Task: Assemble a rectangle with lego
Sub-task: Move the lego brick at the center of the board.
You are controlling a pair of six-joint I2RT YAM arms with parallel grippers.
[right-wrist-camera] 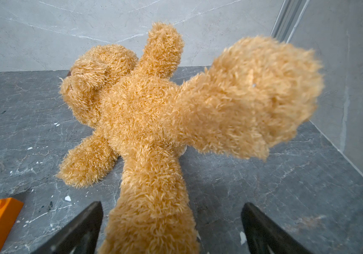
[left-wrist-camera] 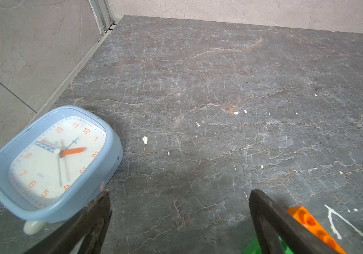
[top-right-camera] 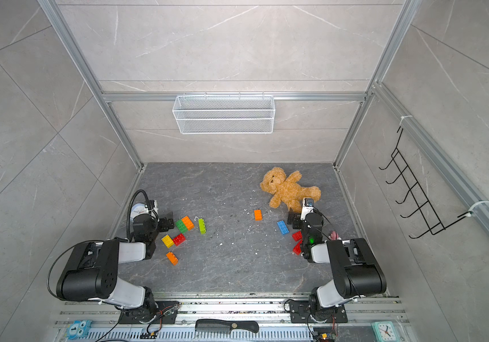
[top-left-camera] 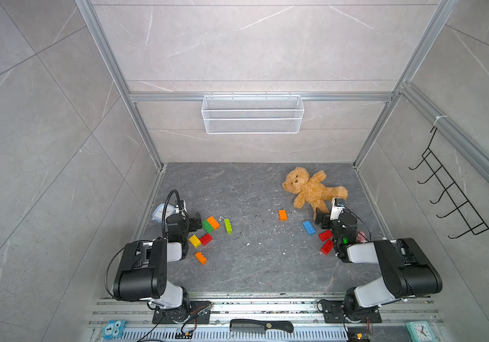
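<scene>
The lego lies loose in two groups on the dark floor. On the left are a green brick [top-left-camera: 207, 225] touching an orange brick [top-left-camera: 213, 222], a lime brick [top-left-camera: 227, 226], a yellow brick [top-left-camera: 195, 240], a red brick [top-left-camera: 205, 239] and another orange brick [top-left-camera: 201, 258]. On the right are an orange brick [top-left-camera: 282, 215], a blue brick [top-left-camera: 309, 227] and two red bricks [top-left-camera: 325, 235] [top-left-camera: 327, 247]. My left gripper [left-wrist-camera: 178, 193] is open and empty, just left of the green and orange pair. My right gripper [right-wrist-camera: 172, 205] is open, with a teddy bear's leg between its jaws.
The brown teddy bear [top-left-camera: 311, 189] lies at the back right. A light blue clock [left-wrist-camera: 51, 162] sits by the left wall, close to my left gripper. A small pink figurine [top-left-camera: 361, 236] shows behind the right arm. A white wire basket [top-left-camera: 252, 114] hangs on the back wall.
</scene>
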